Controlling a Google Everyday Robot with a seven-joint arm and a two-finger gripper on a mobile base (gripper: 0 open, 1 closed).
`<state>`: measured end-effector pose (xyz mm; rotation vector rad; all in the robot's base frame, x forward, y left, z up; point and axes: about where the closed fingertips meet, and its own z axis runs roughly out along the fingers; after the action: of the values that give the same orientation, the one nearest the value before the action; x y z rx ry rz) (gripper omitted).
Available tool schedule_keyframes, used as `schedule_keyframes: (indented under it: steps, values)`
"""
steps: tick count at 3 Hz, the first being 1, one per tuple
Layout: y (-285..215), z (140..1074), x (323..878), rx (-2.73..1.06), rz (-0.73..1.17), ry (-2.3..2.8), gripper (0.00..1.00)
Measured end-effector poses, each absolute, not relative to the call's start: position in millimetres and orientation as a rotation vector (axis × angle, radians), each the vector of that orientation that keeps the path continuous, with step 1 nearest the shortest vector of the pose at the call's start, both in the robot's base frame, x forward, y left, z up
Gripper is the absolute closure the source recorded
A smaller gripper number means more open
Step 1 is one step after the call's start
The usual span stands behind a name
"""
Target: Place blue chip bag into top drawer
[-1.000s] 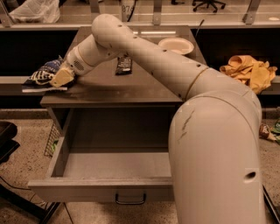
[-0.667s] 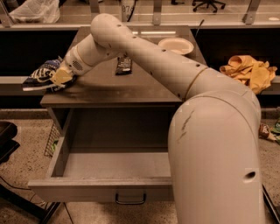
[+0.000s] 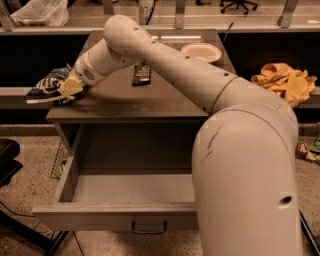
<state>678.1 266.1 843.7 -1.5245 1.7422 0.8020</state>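
Observation:
The blue chip bag (image 3: 46, 86) is dark navy with white patterns and sits at the far left edge of the cabinet top (image 3: 135, 102), overhanging the edge. My gripper (image 3: 70, 88) is at the bag's right end and is shut on it, with the arm reaching in from the right across the top. The top drawer (image 3: 115, 216) is pulled fully open below the cabinet top. It has a grey front with a small dark handle (image 3: 149, 228), and its inside is empty.
A small black snack bar wrapper (image 3: 141, 74) lies at the middle of the cabinet top. A white paper plate (image 3: 201, 51) sits at the back right. A yellow cloth (image 3: 282, 82) lies on the shelf to the right. A clear plastic bag (image 3: 37, 12) is at the far left back.
The gripper and the bag have stayed in place at the cabinet top's left edge. The drawer has stayed open and unmoved.

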Motion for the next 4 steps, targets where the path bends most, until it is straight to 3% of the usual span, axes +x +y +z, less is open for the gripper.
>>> schedule_keyframes:
  steps: [3,4]
  values:
    - [247.6,854.4,662.0,-1.499,0.783,1.726,1.0]
    - [228.8,935.4,597.5,-1.43,0.741,1.536,1.0]
